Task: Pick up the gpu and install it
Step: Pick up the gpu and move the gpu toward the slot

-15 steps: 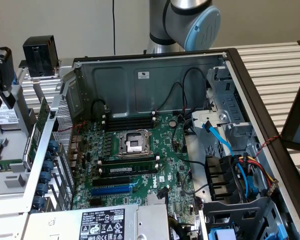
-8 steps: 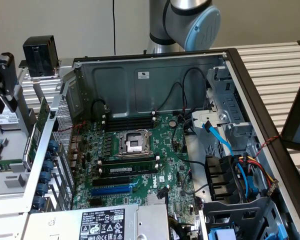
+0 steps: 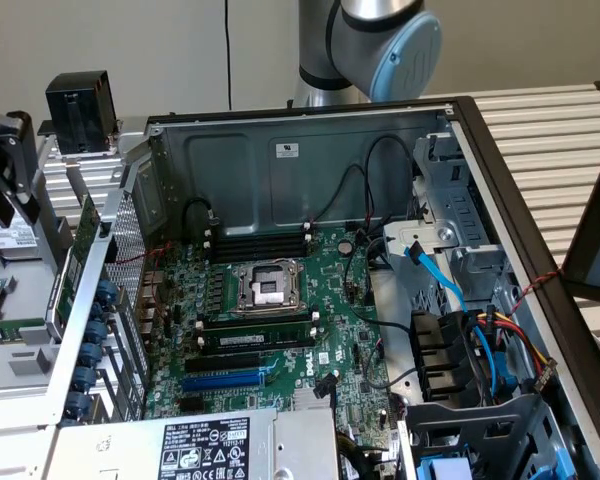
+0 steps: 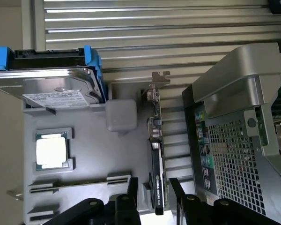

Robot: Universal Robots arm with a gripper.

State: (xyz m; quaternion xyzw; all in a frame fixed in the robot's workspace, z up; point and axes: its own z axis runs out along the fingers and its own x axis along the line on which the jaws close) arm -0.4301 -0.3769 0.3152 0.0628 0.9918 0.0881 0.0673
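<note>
Grey tray (image 4: 89, 154): gpu (image 4: 157, 159), label illegible, between spread jaws

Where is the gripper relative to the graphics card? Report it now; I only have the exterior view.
Observer: In the wrist view the gripper is open, and the graphics card lines up in the gap between its fingers, which are not closed on it.
Operator: Tell me how the card sits.
Observer: It stands on its edge in a gray tray, with its silver bracket at the end away from the fingers.
</note>
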